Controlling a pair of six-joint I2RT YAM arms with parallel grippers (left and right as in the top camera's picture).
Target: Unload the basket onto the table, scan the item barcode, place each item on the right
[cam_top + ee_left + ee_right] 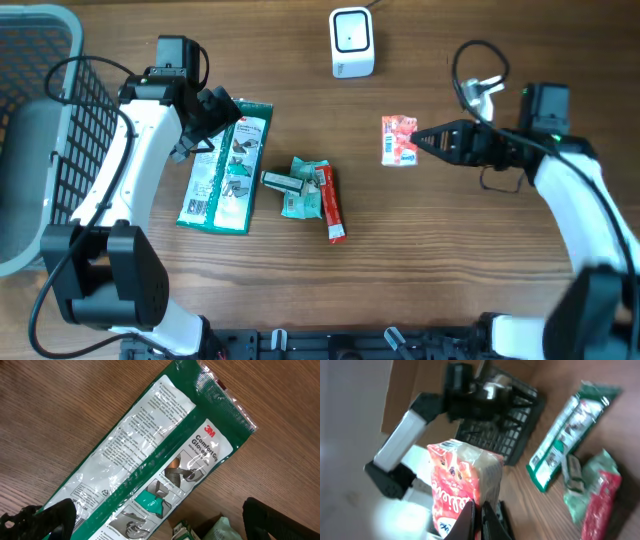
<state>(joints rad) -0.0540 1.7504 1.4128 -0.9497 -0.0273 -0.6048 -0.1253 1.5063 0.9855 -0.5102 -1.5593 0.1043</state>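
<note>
You are pinching the snack packet [399,139] in the right gripper [418,140], not yet showing it to the scanner [352,43] at the table's [470,290] far edge; the left gripper [215,118] is gaping wide.

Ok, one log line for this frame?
right jaws: shut on red packet | left jaws: open above glove pack | scanner: packet not yet at it

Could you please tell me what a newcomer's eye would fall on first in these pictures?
Most striking is the red-and-white snack packet, pinched in the right pincer at the right side of the table. Next comes the long green glove packet lying flat at left, under the wide-open left pincer. A white scanner sits at the top of the overhead view, with a small heap of packets at centre.
</note>
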